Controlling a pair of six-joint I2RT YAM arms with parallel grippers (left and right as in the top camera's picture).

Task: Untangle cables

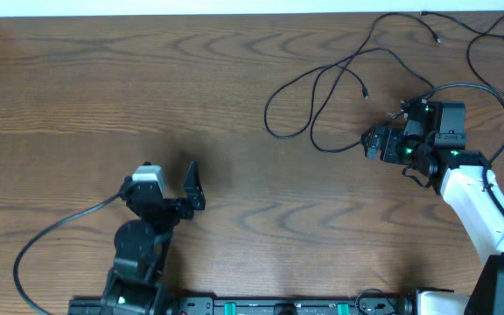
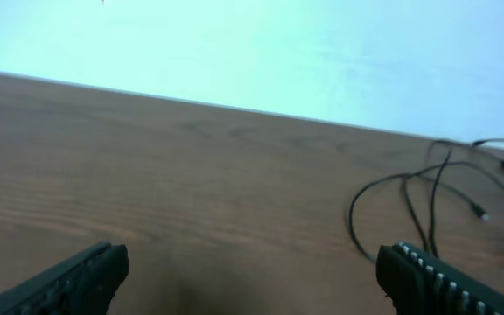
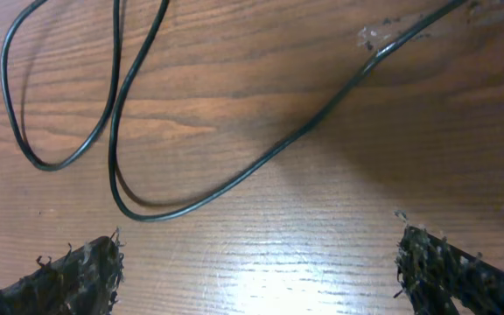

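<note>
Two pairs, both spread wide and holding nothing: right fingers [image 3: 81,271], left fingers [image 2: 77,276]. Item: cables [image 3: 278,149], black loops on the worktop [image 3: 409,131], just ahead of the right fingers and well off to the left pair's right. Best handling: close on one strand clear of crossings and lift gently, never dragging the bundle.

The cables [image 1: 266,112] are cut off by the right edge of the overhead view, and their plug ends [image 1: 366,94] are small and black. The left wrist view is blurred throughout. In the right wrist view, the fingers [image 3: 81,271] of the right gripper [image 3: 252,280] are cropped at the bottom, and the loops, possibly one cable, are cut at the top.
</note>
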